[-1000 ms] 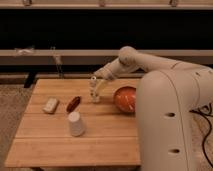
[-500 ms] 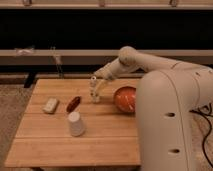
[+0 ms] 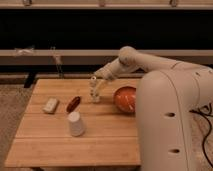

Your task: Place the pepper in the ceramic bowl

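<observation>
- We see a pale, slatted wooden tabletop [image 3: 60,145].
- The round, glossy orange-red ceramic bowl [image 3: 125,98] sits near its right edge.
- An upturned white cup [image 3: 76,123] stands towards the front.
- The white two-finger tool [image 3: 95,94] hangs released and empty, just left of the bowl.
- The small, glossy, dark red oblong pepper [image 3: 73,103] lies on the wood, left of the tool.

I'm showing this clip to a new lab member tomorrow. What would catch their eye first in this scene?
The robot's white body fills the right of the view, its arm reaching left so the open gripper hangs over the wooden table, between the pepper and the ceramic bowl. That glossy orange-red bowl stands out near the table's right edge; an upturned white cup sits nearer the front.
</observation>
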